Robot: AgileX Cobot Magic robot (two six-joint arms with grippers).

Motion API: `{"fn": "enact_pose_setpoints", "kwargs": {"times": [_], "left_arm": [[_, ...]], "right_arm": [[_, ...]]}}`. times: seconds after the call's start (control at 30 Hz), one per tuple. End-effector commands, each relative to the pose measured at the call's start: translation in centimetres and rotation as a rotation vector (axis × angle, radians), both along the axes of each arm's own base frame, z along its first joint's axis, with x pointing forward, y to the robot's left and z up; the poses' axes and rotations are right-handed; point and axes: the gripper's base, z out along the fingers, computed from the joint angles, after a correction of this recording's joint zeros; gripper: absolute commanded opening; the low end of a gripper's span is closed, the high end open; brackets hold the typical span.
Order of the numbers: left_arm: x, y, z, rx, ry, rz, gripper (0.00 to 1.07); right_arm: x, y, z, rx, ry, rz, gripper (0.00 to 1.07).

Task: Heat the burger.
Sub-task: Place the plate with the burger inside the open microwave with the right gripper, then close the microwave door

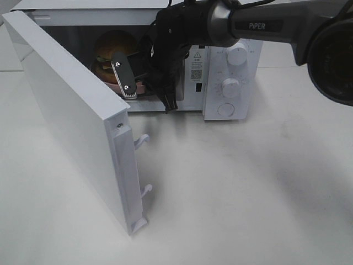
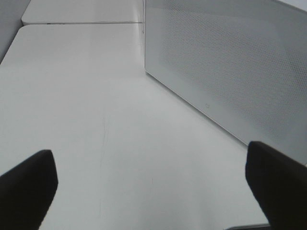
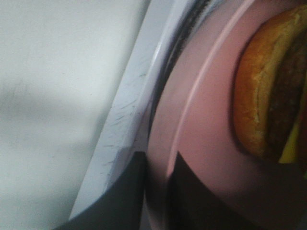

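Now, right gripper (image 3: 158,160): we're straddling the pink plate (image 3: 201,139) rim, seating the burger (image 3: 259,96); grip unclear.
Left gripper (image 2: 151,179): gaping wide, empty.

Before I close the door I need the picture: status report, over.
Left gripper open, above table. Right gripper: fingers astride pink plate rim, grip unclear. Burger on plate, inside microwave. Door open, right arm in doorway.
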Motion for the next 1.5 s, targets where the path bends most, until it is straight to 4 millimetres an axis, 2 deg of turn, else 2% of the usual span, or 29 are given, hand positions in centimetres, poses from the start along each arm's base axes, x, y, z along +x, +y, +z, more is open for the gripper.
{"fn": "enact_pose_setpoints", "kwargs": {"times": [0.03, 0.1, 0.2, 0.27, 0.53, 0.6, 0.7, 0.73, 0.8, 0.87, 1.5], "left_arm": [[-0.2, 0.0, 0.0, 0.001, -0.021, 0.004, 1.0], [-0.2, 0.0, 0.0, 0.001, -0.021, 0.004, 1.0], [-0.2, 0.0, 0.0, 0.001, -0.021, 0.004, 1.0], [-0.2, 0.0, 0.0, 0.001, -0.021, 0.004, 1.0], [-0.2, 0.0, 0.0, 0.001, -0.021, 0.004, 1.0], [-0.2, 0.0, 0.0, 0.001, -0.021, 0.004, 1.0], [-0.2, 0.0, 0.0, 0.001, -0.021, 0.004, 1.0], [-0.2, 0.0, 0.0, 0.001, -0.021, 0.004, 1.0], [-0.2, 0.0, 0.0, 0.001, -0.021, 0.004, 1.0], [-0.2, 0.0, 0.0, 0.001, -0.021, 0.004, 1.0], [-0.2, 0.0, 0.0, 0.001, -0.021, 0.004, 1.0]], "right_arm": [[0.5, -0.2, 1.4, 0.047, -0.039, -0.024, 0.19], [0.4, -0.1, 1.2, 0.044, -0.033, -0.023, 0.34], [0.4, -0.2, 1.2, 0.043, -0.032, -0.023, 0.37], [0.4, -0.2, 1.1, 0.044, -0.024, -0.028, 0.44], [0.0, -0.1, 0.8, 0.062, 0.007, -0.048, 0.51], [-0.3, -0.3, 0.0, 0.048, 0.031, -0.051, 0.59], [-0.3, -0.4, -0.2, 0.045, 0.035, -0.051, 0.61], [-0.4, -0.4, -0.4, 0.05, 0.041, -0.059, 0.66], [-0.4, -0.4, -0.4, 0.06, 0.045, -0.067, 0.69], [-0.5, -0.3, 0.3, 0.096, 0.026, -0.072, 0.78], [-3.9, -2.6, 1.8, 0.139, -0.026, -0.065, 0.77]]}}
